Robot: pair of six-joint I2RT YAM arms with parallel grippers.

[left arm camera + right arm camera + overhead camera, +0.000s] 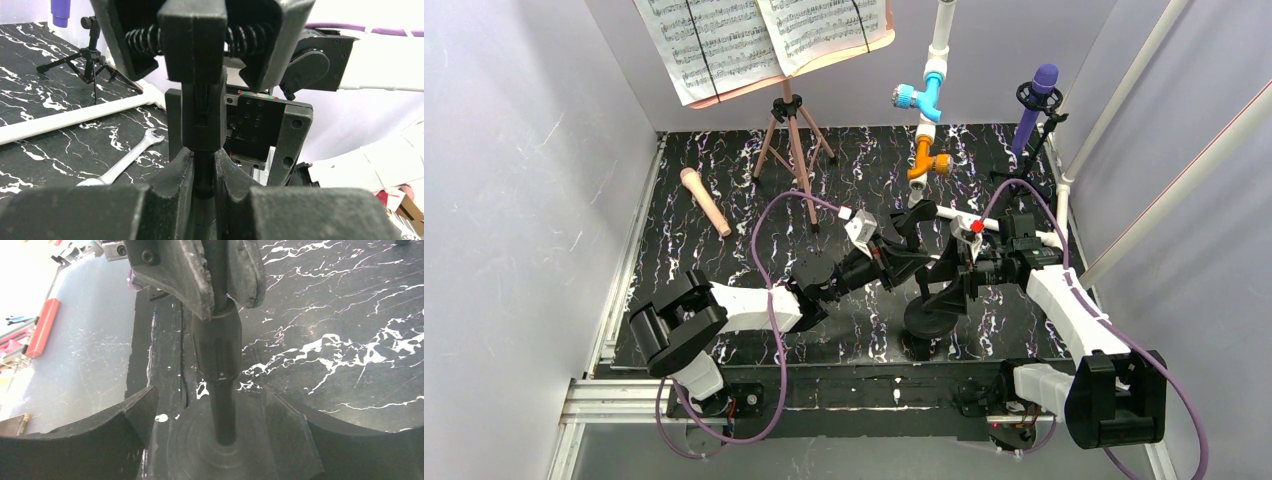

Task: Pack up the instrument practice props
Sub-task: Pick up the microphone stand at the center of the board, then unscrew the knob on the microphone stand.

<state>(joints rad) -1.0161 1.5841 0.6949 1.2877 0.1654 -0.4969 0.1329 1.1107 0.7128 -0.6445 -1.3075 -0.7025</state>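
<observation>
Black mic holder [217, 340], upright at the near centre of the table [692, 258], round base [200, 447] close to the front edge of the marbled top. Left gripper [205, 167] is pinched on its thin stem just under the spring clip [192, 40]; right gripper [212, 395] is spread wide, straddling the lower pole. Hazards, as judged: 1 high pinch on a slim stem, heavy base below, may let the stand pivot or slide in the grip on lifting; an off-centre closure by the right could shove the pole and topple it toward the silver wrench [125, 162].
</observation>
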